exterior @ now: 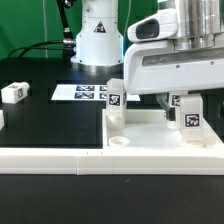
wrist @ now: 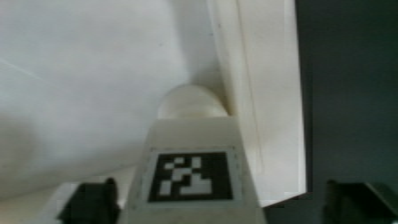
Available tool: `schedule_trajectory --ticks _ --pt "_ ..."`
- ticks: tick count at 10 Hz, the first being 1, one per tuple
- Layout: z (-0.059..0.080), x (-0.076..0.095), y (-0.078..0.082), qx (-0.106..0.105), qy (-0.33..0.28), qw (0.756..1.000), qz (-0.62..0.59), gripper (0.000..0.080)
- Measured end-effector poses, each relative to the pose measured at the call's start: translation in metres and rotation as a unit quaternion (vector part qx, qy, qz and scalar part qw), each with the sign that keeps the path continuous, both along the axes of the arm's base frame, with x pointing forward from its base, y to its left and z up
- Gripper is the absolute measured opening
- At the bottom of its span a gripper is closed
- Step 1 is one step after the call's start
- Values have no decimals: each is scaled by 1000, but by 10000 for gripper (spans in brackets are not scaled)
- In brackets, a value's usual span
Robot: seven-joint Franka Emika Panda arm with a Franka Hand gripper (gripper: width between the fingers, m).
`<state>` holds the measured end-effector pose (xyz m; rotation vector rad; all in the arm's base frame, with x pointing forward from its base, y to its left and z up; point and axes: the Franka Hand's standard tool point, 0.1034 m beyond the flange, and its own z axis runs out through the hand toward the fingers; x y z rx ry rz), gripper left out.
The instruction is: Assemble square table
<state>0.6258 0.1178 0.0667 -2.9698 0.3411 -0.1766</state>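
The square table's white slab (exterior: 150, 128) lies at the exterior view's right, rimmed face up, with a corner hole (exterior: 120, 143) showing. One tagged white leg (exterior: 113, 98) stands upright on its far-left corner. A second tagged leg (exterior: 187, 116) stands further to the right on the slab, under my gripper (exterior: 186, 106). In the wrist view this leg (wrist: 192, 165) sits between my dark fingers (wrist: 93, 203), close to the slab's rim (wrist: 249, 80). My gripper (wrist: 228, 205) is open, with a gap showing on at least one side of the leg. A third leg (exterior: 14, 92) lies loose at the far left.
A long white border bar (exterior: 50, 156) runs along the front, against the slab. The marker board (exterior: 82, 92) lies flat at the back, in front of the robot's base (exterior: 97, 35). Black tabletop (exterior: 50, 120) spreads between them.
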Motion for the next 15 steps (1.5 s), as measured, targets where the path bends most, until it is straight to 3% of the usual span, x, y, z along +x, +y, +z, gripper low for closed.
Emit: schedule_trajectory --ticks 1,2,3,7,9,11,12,14,15 --pt "0 0 0 0 0 1000 -2 370" --pt "-1 -1 -2 5 7 999 -45 370" --pt "-2 -2 -5 8 13 997 -80 282" --pt "-3 -2 -4 25 31 977 -210 277" --pt "-4 -2 1 37 74 912 -402 277" --pt "-6 1 6 63 104 816 -565 274" --pt "-6 1 5 70 111 795 -593 274" --pt "-6 1 6 69 109 801 -584 283" --pt "-6 2 5 67 104 819 -560 283"
